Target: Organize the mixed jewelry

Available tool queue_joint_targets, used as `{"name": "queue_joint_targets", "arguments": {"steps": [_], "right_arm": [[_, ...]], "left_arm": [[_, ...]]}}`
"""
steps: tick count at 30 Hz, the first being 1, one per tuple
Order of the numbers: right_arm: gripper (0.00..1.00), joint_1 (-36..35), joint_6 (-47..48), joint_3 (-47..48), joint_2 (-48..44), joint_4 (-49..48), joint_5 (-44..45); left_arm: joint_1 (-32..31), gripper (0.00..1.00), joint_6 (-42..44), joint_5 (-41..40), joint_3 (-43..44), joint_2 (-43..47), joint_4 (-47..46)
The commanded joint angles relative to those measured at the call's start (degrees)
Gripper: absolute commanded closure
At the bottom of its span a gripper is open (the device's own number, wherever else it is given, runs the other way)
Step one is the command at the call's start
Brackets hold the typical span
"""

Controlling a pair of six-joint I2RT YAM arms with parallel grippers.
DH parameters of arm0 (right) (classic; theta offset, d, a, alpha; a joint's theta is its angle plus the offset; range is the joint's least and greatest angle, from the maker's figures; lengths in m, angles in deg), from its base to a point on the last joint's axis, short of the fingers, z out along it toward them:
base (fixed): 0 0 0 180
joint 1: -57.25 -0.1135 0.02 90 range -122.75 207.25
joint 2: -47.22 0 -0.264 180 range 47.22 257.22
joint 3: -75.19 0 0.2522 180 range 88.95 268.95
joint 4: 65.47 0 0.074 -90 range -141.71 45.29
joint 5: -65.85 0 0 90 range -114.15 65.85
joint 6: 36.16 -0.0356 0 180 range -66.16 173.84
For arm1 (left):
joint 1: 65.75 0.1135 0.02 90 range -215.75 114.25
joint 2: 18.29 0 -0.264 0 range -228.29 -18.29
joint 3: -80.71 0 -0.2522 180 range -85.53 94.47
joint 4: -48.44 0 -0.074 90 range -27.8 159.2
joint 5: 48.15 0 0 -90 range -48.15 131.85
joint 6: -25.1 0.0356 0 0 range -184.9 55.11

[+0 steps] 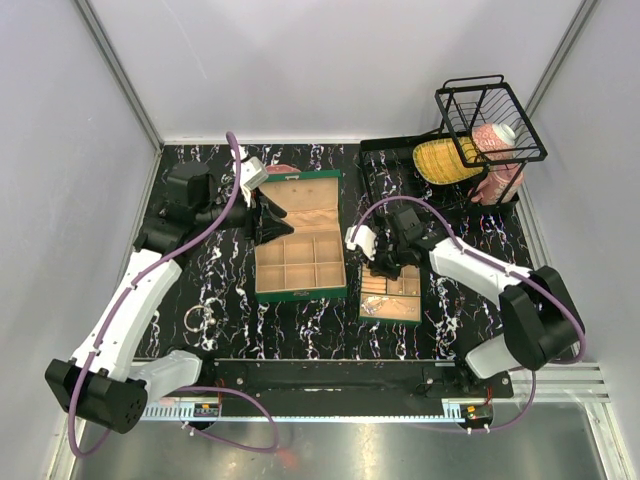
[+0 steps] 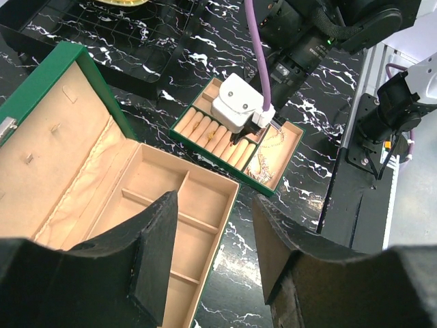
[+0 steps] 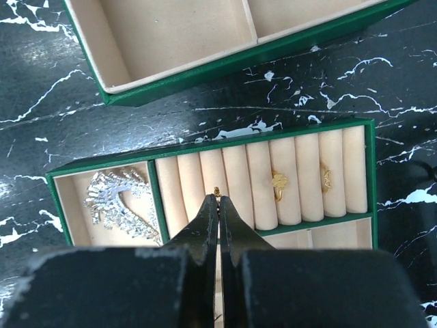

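The right gripper [image 3: 218, 205], pinched shut on a gold ring [image 3: 216, 190], hovers over the tray [image 3: 205, 145] toward the near edge of the table [image 1: 300, 325]. It should seat the ring straight down between two rolls [image 3: 259, 184] before releasing. The left gripper [image 2: 213, 212] is part open, empty.

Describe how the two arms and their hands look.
Left arm and right arm: white links, black joints, a looping purple cable each, a white camera box at the wrist. Left hand and right hand: matte black tapering fingers.
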Motion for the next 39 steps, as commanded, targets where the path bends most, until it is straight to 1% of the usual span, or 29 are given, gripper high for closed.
{"name": "queue_joint_targets", "arguments": {"steps": [1,10,39], "right_arm": [[1.0,0.6,1.8,0.1,1.7,-3.6,-1.0],[1.0,0.6,2.3,0.0,3.8,-4.4,-0.1],[1.0,1.3,4.8,-1.2,6.5,-5.3,2.0]], "left_arm": [[0.4,0.5,0.1,1.0,-0.4,0.3,-3.0],[0.8,0.5,-0.1,1.7,-0.6,0.2,-3.5],[1.5,0.51,-0.9,2.3,-1.7,0.7,-4.3]]}}
